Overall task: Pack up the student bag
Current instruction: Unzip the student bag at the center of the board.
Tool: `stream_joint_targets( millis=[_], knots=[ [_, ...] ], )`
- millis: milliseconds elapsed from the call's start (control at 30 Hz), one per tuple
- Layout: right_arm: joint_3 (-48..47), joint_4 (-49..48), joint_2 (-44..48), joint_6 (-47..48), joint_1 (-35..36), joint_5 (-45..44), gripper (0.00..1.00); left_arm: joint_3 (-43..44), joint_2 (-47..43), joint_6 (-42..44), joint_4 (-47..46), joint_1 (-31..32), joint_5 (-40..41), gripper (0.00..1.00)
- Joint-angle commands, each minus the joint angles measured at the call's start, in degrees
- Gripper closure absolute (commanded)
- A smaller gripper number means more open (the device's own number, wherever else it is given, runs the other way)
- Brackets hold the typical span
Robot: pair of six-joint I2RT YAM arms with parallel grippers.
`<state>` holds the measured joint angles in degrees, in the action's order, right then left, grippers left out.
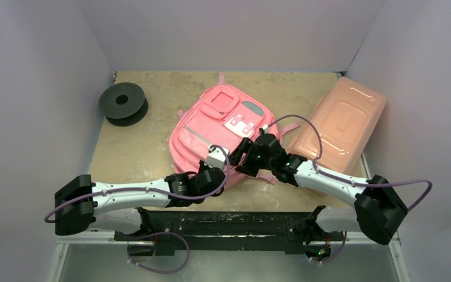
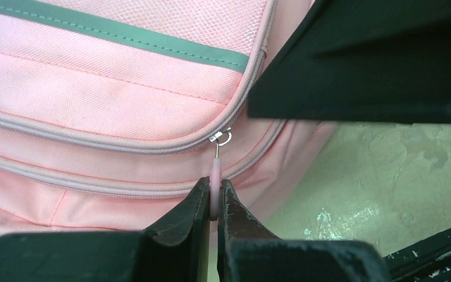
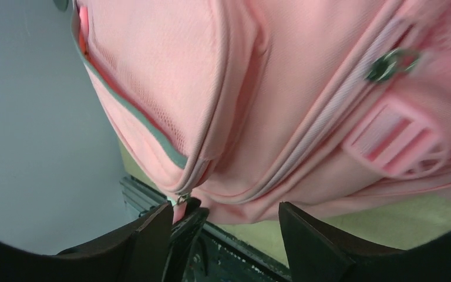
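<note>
Arms bolted at the near edge of the worktop point(image 1: 135, 153) both reach in to the near end of the student bag point(image 1: 202, 132). Left jaws are closed tight on the pink zipper pull point(image 2: 215, 176) at the bag's near corner. The tab is pinched between the two tips, and its small metal ring point(image 2: 223, 139) hangs from the zipper just above. Right jaws stand open close beside them, one finger on either side of that same corner of the bag, gripping nothing.

Beyond the jaws the bag lies flat in the middle of the worktop with its front pockets facing up. A grey stripe point(image 2: 152, 47) crosses the lower pocket and a white clasp patch point(image 1: 239, 125) sits farther up. Farther back, a salmon-pink plastic box point(image 1: 340, 123) with its lid on lies at the right, near the bag's strap. A black spool point(image 1: 123, 103) rests at the far left, well apart from the bag.
</note>
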<state>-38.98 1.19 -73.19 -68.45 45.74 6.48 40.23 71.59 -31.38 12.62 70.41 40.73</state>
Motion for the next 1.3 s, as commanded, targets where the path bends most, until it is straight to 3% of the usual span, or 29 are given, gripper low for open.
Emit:
stream_joint_targets(
  millis=[0,233,500,567,733,933,1000,1033,1100,1200,1267],
  knots=[
    [0.4,-0.6,1.9,3.1,-3.0,-3.3,0.30,-3.2,-4.7,-2.3,-3.7,-0.7,3.3,1.00],
    [-6.2,-2.8,-5.0,3.9,-3.3,-1.2,0.39,-4.0,-5.5,-1.2,-7.3,-0.9,-1.0,1.00],
    [-8.0,-4.8,-8.8,3.3,-3.3,-0.1,0.40,-2.2,-2.3,-0.4,-8.8,-1.6,-6.3,1.00],
    [-8.3,-5.5,-9.3,4.2,-3.3,0.0,0.38,-1.9,-1.7,-0.2,-9.2,-2.0,-7.7,1.00],
    [-8.4,-6.6,-8.8,6.5,-3.3,-0.3,0.22,-1.3,-0.4,-0.3,-9.8,-2.0,-9.1,1.00],
    [-8.1,-8.3,-10.3,7.5,-3.3,-0.5,0.21,-1.5,-0.2,-0.3,-11.3,-2.1,-11.2,1.00],
    [-8.3,-9.3,-11.6,7.6,-3.3,-0.6,0.27,-1.5,-0.4,0.0,-11.7,-2.2,-11.5,1.00],
    [-8.5,-9.4,-12.2,8.1,-3.3,-0.8,0.36,-1.5,-0.5,0.3,-11.7,-2.2,-11.5,1.00],
    [-9.5,-7.9,-13.1,9.4,-3.3,-1.3,0.66,-1.3,-0.7,0.3,-11.1,-2.5,-11.2,1.00],
    [-10.5,-4.6,-12.4,12.8,-3.3,-4.4,0.96,-1.2,-1.5,-1.5,-7.4,-3.8,-10.2,1.00],
    [-10.7,-3.0,-11.6,16.8,-3.3,-4.9,1.00,-1.6,-2.8,-3.9,-3.9,-5.8,-8.9,1.00]
  ],
)
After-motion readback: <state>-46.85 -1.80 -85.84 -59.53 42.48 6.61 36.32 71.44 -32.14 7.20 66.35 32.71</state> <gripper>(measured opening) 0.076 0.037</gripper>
